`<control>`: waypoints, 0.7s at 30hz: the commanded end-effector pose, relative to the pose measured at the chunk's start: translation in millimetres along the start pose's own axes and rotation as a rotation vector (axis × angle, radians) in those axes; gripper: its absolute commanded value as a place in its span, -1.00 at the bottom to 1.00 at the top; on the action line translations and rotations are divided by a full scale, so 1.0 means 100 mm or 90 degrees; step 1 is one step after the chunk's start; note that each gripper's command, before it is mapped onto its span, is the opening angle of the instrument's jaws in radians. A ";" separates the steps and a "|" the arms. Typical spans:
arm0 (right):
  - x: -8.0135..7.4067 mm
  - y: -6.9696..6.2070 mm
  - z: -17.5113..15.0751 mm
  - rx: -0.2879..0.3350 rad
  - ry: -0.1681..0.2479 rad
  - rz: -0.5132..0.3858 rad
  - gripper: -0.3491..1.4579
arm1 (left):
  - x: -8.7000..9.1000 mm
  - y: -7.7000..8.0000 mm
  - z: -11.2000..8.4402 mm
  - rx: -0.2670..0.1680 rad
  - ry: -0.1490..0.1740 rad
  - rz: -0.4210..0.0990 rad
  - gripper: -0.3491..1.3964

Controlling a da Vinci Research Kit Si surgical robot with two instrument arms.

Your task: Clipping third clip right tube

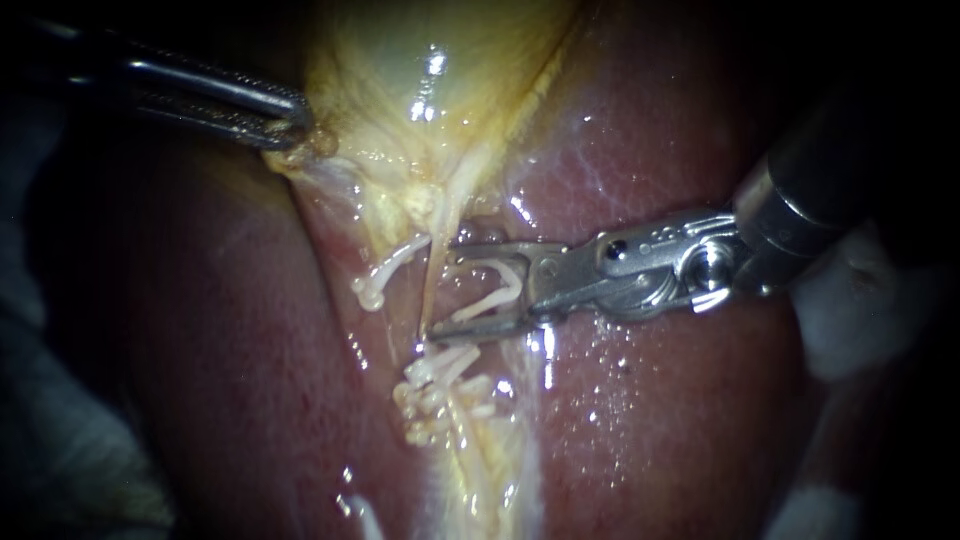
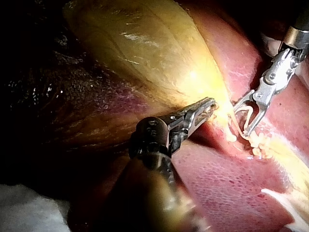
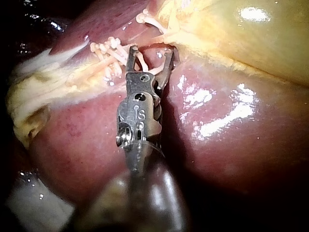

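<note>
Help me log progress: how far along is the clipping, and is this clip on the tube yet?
Done: white clips sit clustered lower on the tissue, with a lone clip up beside them. In hand: the left instrument grips the gallbladder; the right instrument holds an open clip in its jaws, tips at the thin tube. Still to do: advance around the tube, close, release.

Brightly lit at centre, white glare on the wet dark-red liver (image 1: 650,400) and glossy yellow gallbladder (image 1: 400,60), deep shadow around the edges.
</note>
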 end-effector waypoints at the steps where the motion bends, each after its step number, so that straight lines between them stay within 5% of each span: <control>1: 0.000 0.000 0.000 0.000 0.000 0.000 -0.09 | 0.000 0.000 0.000 0.000 0.000 0.000 -1.00; 21: 0.014 -0.008 -0.042 0.043 0.002 0.025 -0.11 | -0.002 -0.005 -0.003 -0.002 -0.001 0.001 -1.00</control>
